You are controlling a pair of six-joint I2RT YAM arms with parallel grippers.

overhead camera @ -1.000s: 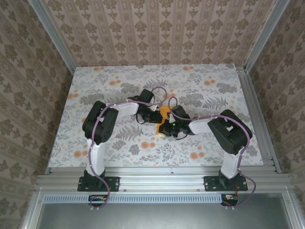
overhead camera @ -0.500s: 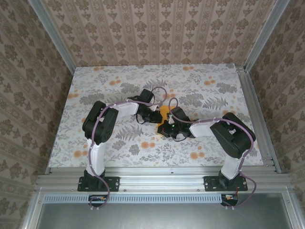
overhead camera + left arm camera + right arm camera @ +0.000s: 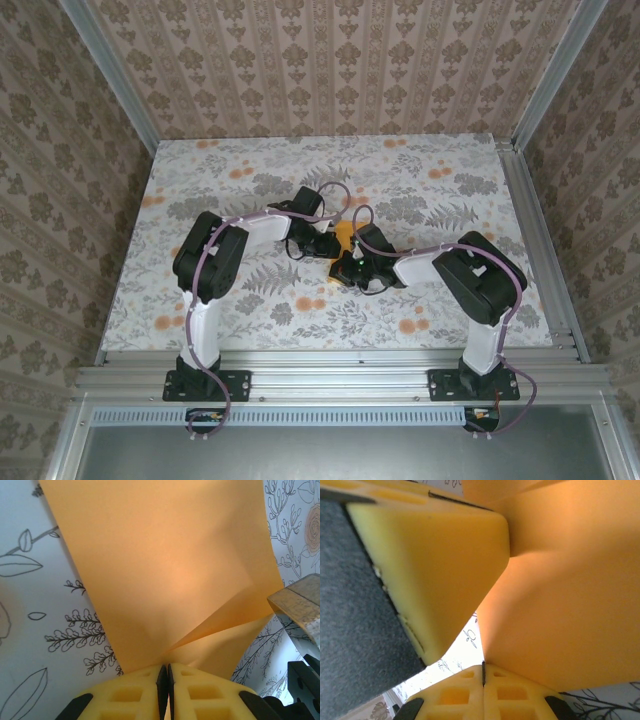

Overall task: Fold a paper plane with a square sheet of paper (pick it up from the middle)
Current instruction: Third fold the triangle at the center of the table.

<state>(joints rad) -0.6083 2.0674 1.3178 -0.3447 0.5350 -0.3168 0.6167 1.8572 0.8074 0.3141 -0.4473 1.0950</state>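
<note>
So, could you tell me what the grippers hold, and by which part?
Both hold the square sheet of paper. The left gripper pinches a creased edge between shut fingers; the right gripper pinches an edge nearby.

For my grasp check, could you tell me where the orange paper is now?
In the top view, the orange paper is at mid-table over the floral cloth, pinched by the left end effector and right end effector.

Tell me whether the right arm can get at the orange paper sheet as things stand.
Probably yes: the right gripper looks shut on an edge of the orange paper sheet. The left gripper pinches the sheet close by, crowding the spot without blocking it.
</note>
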